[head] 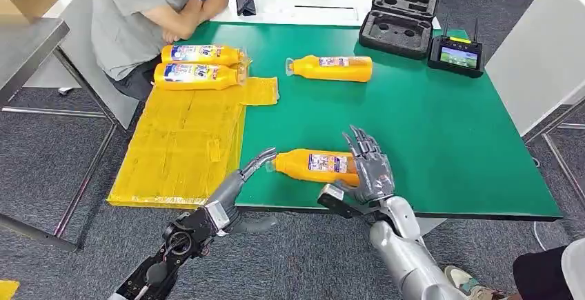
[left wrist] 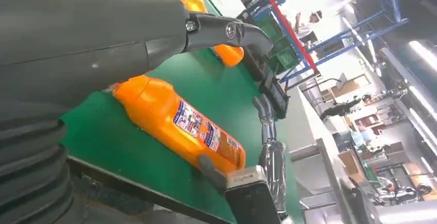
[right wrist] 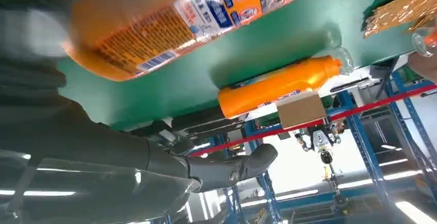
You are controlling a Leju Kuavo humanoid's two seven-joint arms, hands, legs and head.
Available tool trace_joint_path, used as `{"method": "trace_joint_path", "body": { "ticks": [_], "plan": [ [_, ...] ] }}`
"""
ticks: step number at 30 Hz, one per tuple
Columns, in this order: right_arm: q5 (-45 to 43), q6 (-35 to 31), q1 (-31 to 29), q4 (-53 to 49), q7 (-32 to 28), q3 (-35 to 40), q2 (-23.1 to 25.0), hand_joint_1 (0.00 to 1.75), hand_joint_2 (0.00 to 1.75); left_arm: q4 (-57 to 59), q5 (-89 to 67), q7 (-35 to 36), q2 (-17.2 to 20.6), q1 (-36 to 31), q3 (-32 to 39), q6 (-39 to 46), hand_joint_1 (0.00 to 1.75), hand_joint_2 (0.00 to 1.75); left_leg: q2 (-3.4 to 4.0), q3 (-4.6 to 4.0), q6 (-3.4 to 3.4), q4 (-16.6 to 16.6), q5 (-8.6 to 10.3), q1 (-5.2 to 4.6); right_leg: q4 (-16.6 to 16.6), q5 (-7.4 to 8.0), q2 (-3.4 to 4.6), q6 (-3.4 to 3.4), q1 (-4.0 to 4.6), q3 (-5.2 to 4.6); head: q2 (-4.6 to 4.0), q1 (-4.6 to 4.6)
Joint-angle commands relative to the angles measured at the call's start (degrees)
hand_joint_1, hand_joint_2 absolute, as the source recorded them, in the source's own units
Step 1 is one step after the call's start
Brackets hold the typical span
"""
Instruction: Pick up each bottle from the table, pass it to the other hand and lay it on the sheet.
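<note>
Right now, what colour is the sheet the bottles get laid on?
Yellow, crinkled sheet; head view shows it best.

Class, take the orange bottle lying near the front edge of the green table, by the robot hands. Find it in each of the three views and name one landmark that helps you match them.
Head view: the near bottle lies low in the centre, cap toward the left robot hand, base at the right robot hand.
Left wrist view: mid-frame, slanting down toward the right.
Right wrist view: blurred, along the top edge.
Shared landmark: the far bottle lying alone on the green table.
</note>
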Motion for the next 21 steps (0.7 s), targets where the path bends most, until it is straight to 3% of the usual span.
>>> {"method": "trace_joint_path", "body": {
  "ticks": [1, 8, 21],
  "plan": [
    [0.66, 3.13, -4.90, 6.32, 2.63, -1.24, -0.76, 0.00, 0.00, 2.84, -0.24, 0.17, 0.70, -1.72, -0.60, -0.17, 0.00, 1.75, 0.07, 0.10, -0.06, 0.03, -0.06, 0.01, 0.04, -0.04, 0.04, -0.09, 0.02, 0.08, 0.00, 0.00],
    [2.22, 8.78, -5.88, 8.42, 6.60, -0.53, -1.01, 0.00, 0.00, 3.15, -0.51, 0.17, 0.55, -1.82, -0.39, -0.52, 0.00, 1.75, 0.08, 0.11, -0.08, 0.06, -0.07, 0.02, 0.06, -0.06, 0.05, -0.10, 0.02, 0.09, 0.00, 0.00],
    [3.16, 12.56, -5.63, 7.50, 7.94, -0.16, -1.55, 0.00, 0.00, 3.19, -0.39, 0.17, 0.35, -1.81, -0.33, -0.98, 0.00, 1.75, 0.08, 0.11, -0.08, 0.06, -0.08, 0.02, 0.06, -0.06, 0.05, -0.10, 0.04, 0.10, 0.00, 0.00]
  ]
}}
